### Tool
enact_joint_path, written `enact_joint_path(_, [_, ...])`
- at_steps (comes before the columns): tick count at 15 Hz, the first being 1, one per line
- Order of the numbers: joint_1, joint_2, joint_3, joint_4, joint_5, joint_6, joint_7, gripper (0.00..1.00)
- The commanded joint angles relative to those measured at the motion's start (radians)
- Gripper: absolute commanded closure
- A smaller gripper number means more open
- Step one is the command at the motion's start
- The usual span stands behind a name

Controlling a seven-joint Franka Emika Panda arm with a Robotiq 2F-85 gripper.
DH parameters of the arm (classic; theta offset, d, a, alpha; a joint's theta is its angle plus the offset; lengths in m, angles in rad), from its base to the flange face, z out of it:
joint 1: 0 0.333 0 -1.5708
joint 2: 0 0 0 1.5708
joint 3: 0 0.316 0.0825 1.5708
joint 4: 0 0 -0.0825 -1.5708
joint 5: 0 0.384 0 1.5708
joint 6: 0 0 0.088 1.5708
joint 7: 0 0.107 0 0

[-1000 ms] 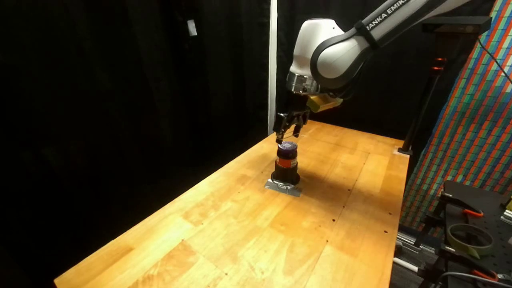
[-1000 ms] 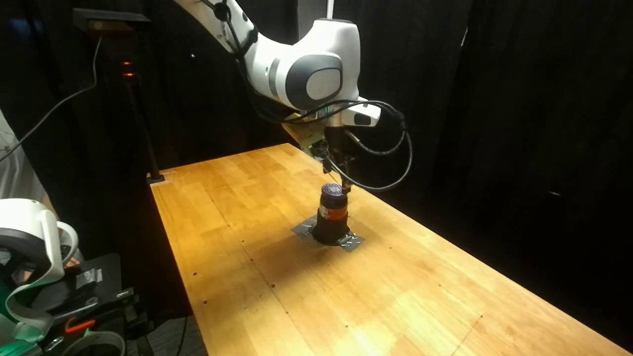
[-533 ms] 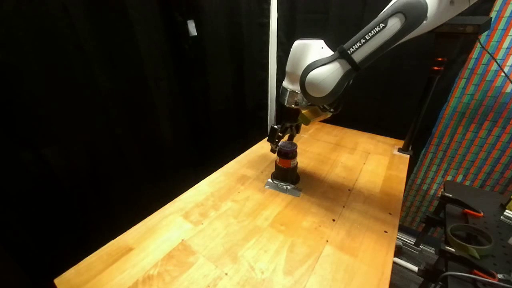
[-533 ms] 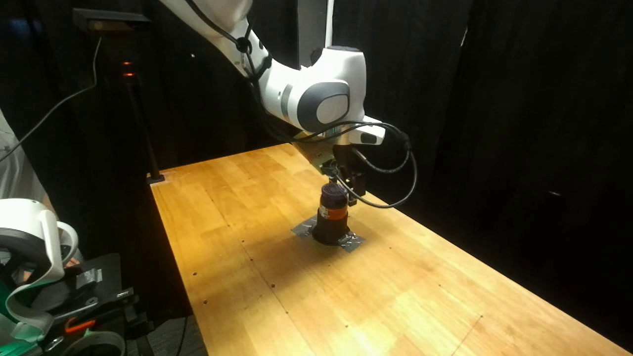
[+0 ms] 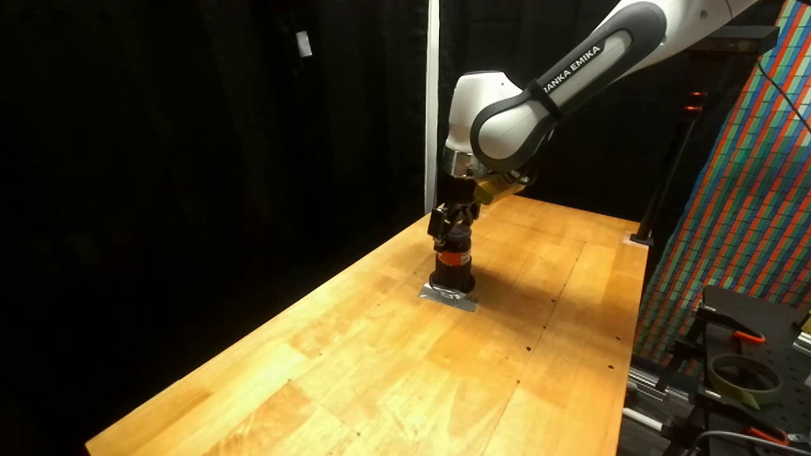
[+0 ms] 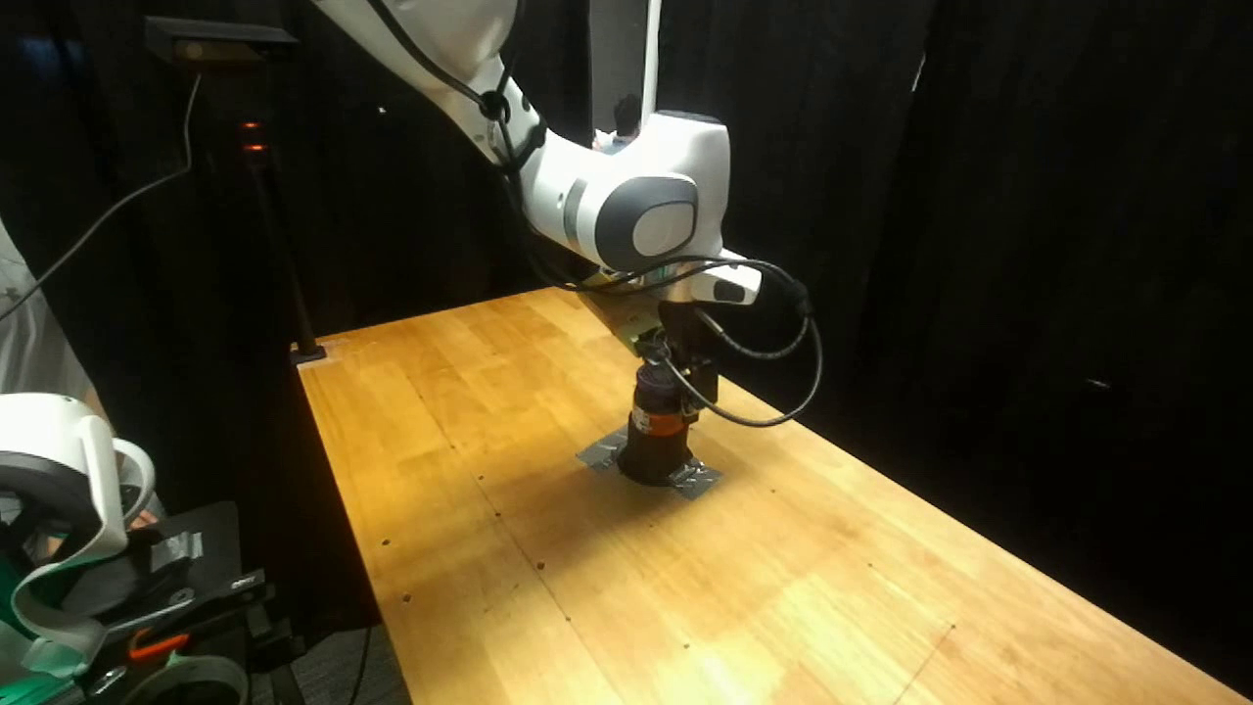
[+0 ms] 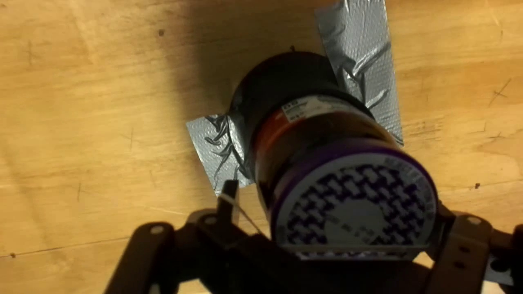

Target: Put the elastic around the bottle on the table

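The bottle stands upright in a black base on the wooden table, with an orange-red band and a dark purple top. It also shows in an exterior view and in the wrist view, where its patterned lid faces the camera. My gripper is open, one finger on each side of the lid. The left finger stands apart from it; the right one is close against or partly behind it. The thin pale elastic loops over the left fingertip; a pale strip crosses the lid. The elastic's far part is hidden.
Silver tape fixes the black base to the table. A black cable loops out from the wrist. A dark post stands at a table corner. A side cart holds a tape roll.
My gripper has come down from above the bottle, and its fingers are now beside the lid. The elastic has come down with it. The bottle has not moved.
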Motion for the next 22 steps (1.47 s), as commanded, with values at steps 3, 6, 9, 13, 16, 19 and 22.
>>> enact_joint_path(3, [-0.016,-0.071,0.009,-0.039,0.039,-0.120,-0.024,0.00])
enact_joint_path(6, [-0.036,-0.097,0.024,-0.086,0.079,-0.117,-0.046,0.00])
enact_joint_path(9, [-0.051,-0.117,0.032,-0.147,0.125,-0.098,-0.078,0.25])
enact_joint_path(13, [-0.062,-0.162,0.042,-0.246,0.175,-0.021,-0.112,0.51])
enact_joint_path(16, [-0.077,-0.211,0.057,-0.332,0.228,0.089,-0.137,0.73])
enact_joint_path(19, [-0.091,-0.255,0.079,-0.428,0.295,0.271,-0.165,0.88])
enact_joint_path(22, [-0.118,-0.281,0.126,-0.531,0.367,0.516,-0.209,0.87])
